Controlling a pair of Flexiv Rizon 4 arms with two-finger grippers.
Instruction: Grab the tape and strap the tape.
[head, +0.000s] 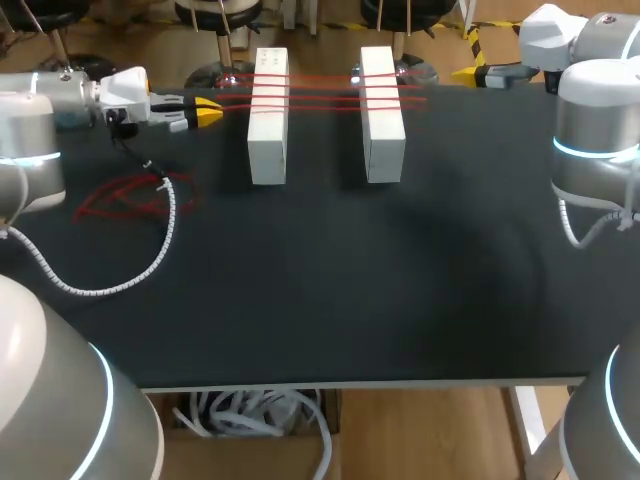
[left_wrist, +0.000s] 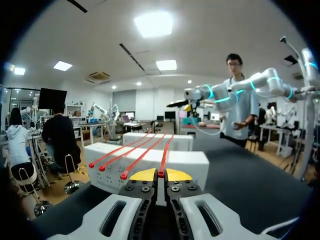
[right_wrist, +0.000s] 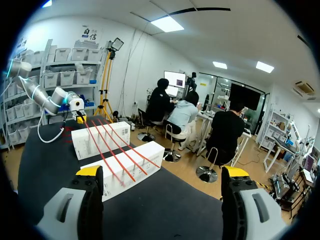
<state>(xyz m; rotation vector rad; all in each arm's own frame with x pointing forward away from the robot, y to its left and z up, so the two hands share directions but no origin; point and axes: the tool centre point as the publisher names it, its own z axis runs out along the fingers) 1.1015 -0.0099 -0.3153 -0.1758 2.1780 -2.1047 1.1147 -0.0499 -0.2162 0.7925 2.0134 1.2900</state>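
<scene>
Two white blocks (head: 268, 115) (head: 382, 113) stand side by side at the back of the black table (head: 330, 290). Several red tapes (head: 320, 90) are stretched across both. My left gripper (head: 205, 112) hovers just left of the left block, shut on the end of one red tape (left_wrist: 161, 173) between its yellow fingertips (left_wrist: 142, 175). That tape runs ahead over the near block (left_wrist: 145, 160). Three other tape ends (left_wrist: 101, 168) rest on that block beside it. My right gripper (head: 470, 72) is at the back right, open wide (right_wrist: 162, 172), with the blocks (right_wrist: 122, 167) ahead of it and nothing between its fingers.
A loose pile of red tapes (head: 130, 195) lies on the table at the left, below my left gripper. The left arm's white coiled cable (head: 150, 255) trails over the table beside the pile. The table's front edge (head: 350, 383) runs across the near side.
</scene>
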